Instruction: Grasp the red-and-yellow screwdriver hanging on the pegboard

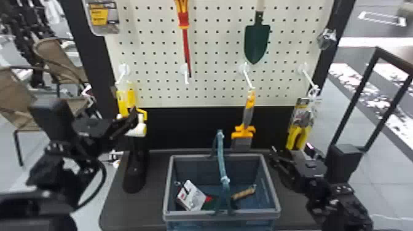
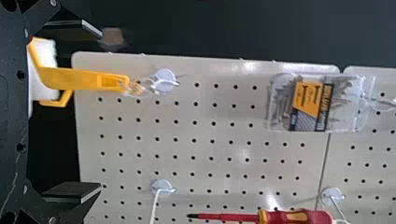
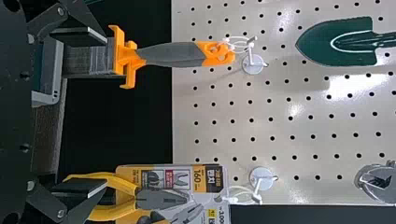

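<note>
This has the look of a hardware shop display. A cream pegboard (image 1: 215, 46) at the far side carries goods on white hooks, among them a green trowel (image 1: 256, 40) and carded pliers (image 1: 302, 123). A grey shopping basket (image 1: 261, 213) stands on the near dark counter (image 1: 135, 212).

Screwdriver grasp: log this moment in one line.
screwdriver: hanging on pegboard, ungrasped | left gripper: open, by paint roller | right gripper: open, right of basket
</note>
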Controlling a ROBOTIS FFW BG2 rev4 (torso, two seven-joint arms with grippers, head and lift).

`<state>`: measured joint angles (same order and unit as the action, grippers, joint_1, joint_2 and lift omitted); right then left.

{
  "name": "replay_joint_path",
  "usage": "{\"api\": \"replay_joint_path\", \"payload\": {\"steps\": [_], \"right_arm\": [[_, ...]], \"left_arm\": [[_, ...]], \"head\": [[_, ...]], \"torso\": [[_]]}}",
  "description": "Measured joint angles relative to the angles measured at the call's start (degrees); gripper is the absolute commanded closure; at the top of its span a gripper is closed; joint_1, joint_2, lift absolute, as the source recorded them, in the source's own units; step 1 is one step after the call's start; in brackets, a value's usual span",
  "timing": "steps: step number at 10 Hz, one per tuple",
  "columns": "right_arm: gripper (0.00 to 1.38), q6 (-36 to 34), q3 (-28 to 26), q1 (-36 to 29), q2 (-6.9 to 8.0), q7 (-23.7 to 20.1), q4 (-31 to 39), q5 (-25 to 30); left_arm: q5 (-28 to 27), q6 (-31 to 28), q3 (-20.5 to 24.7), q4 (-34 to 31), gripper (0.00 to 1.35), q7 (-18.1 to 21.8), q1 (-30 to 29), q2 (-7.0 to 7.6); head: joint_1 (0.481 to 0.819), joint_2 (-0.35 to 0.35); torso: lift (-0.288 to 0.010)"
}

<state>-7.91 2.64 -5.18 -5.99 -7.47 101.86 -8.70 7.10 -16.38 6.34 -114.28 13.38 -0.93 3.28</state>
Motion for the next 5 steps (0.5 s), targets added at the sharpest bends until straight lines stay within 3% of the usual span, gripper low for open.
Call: {"api": "replay_joint_path", "payload": {"steps": [3,5], "right_arm": [[0.22,0.0,0.0,0.22,-0.22,0.0,-0.02,-0.08],[0.22,-0.21,0.0,0.45,-0.25,0.0,-0.08,-0.17]], "left_arm": [[3.33,-13.8,0.67,-4.36,0.15,6.73,8.71,2.22],[6.75,-17.75,1.14,-4.6,0.15,9.21,13.05,3.11]], "head": [[0.549,0.0],[0.549,0.0]], "torso": [[-0.1],[-0.1]]}}
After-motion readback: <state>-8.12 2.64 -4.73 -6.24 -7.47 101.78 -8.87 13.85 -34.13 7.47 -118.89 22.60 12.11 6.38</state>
